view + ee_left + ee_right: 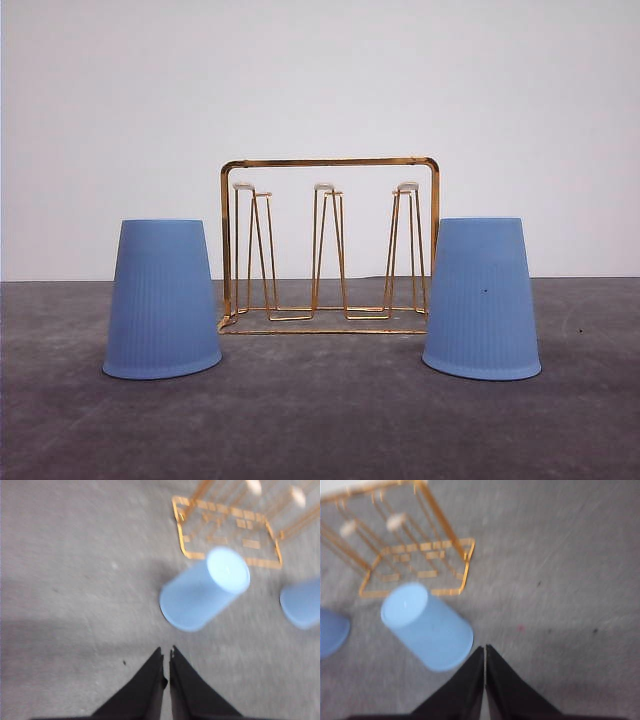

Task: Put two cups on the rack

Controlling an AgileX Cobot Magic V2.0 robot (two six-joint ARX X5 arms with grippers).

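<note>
Front view: two blue cups, left cup [162, 300] and right cup [482, 298], stand upside down on the grey worktop [320, 420], flanking the gold rack [389, 317] just behind them. Left gripper [166, 655] and right gripper [485, 651] hover near them, jaws closed, holding nothing.

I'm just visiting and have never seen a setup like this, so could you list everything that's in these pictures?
cups: two, light blue, ribbed, standing upside down on the table, left cup to the left of the rack and nearer the camera, right cup to its right.
rack: one, gold wire with white-tipped prongs, between the cups, holding nothing.
table: one, dark grey, under everything.
wall: one, white, behind the table.
left gripper: one, black, fingers together, above the table near the left cup.
right gripper: one, black, fingers together, near the right cup.
</note>
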